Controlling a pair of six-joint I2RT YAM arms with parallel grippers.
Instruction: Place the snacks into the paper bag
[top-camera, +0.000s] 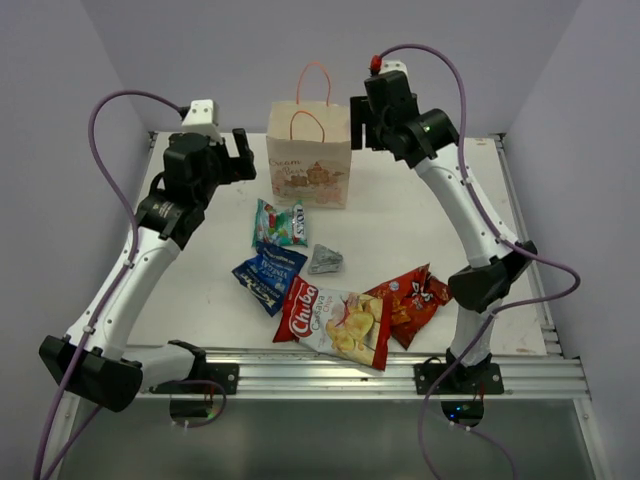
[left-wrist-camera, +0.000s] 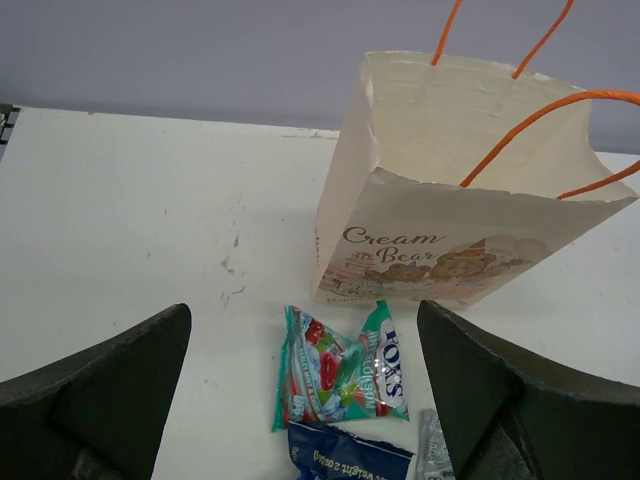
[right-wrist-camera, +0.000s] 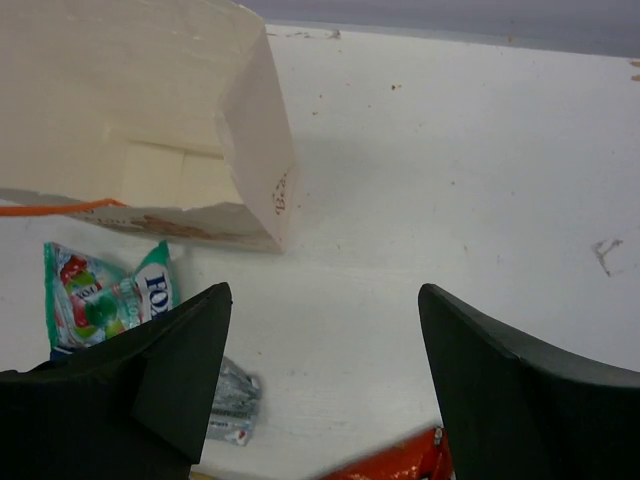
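Observation:
The paper bag (top-camera: 308, 160) stands upright at the back middle of the table, and its inside (right-wrist-camera: 160, 170) shows no packets. All five snacks lie in front of it: green-white packet (top-camera: 279, 224), blue packet (top-camera: 268, 273), silver foil packet (top-camera: 325, 260), big Chuba bag (top-camera: 335, 320), red-orange bag (top-camera: 410, 297). My left gripper (top-camera: 243, 155) is open and empty, held high left of the bag. My right gripper (top-camera: 356, 125) is open and empty, held high by the bag's right side (right-wrist-camera: 255, 130).
The white table (top-camera: 200, 280) has a metal rail (top-camera: 400, 365) along its front edge. Grey walls close in the back and both sides. Purple cables loop from both arms.

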